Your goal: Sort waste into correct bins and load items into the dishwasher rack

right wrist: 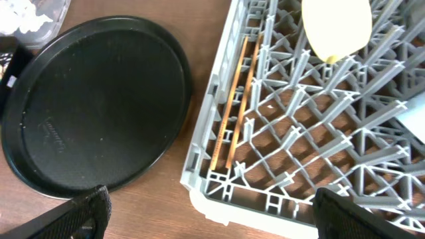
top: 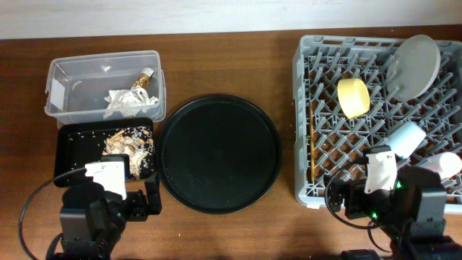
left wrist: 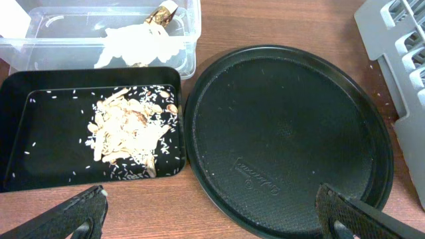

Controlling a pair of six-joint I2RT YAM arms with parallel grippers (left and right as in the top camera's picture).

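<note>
The clear tub [top: 68,79] holds crumpled white napkins [top: 124,100] and a gold-brown wrapper [top: 146,76]; they also show in the left wrist view [left wrist: 136,41]. The black rectangular tray [top: 72,144] holds tan food scraps [left wrist: 126,129]. The grey rack [top: 302,87] holds the grey-green plate [top: 415,65], the yellow bowl [top: 352,97], a light-blue cup [top: 406,137], a pink cup [top: 446,165] and the chopsticks [right wrist: 236,99] along its left side. My left gripper [left wrist: 212,199] is open and empty, near the front of the table below the black tray. My right gripper [right wrist: 211,199] is open and empty, at the rack's front left corner.
A large round black serving tray [top: 220,153] lies between the bins and the rack, with nothing on it. Rice grains are scattered in the rectangular tray. Bare wooden table [top: 238,231] runs along the front between the two arms.
</note>
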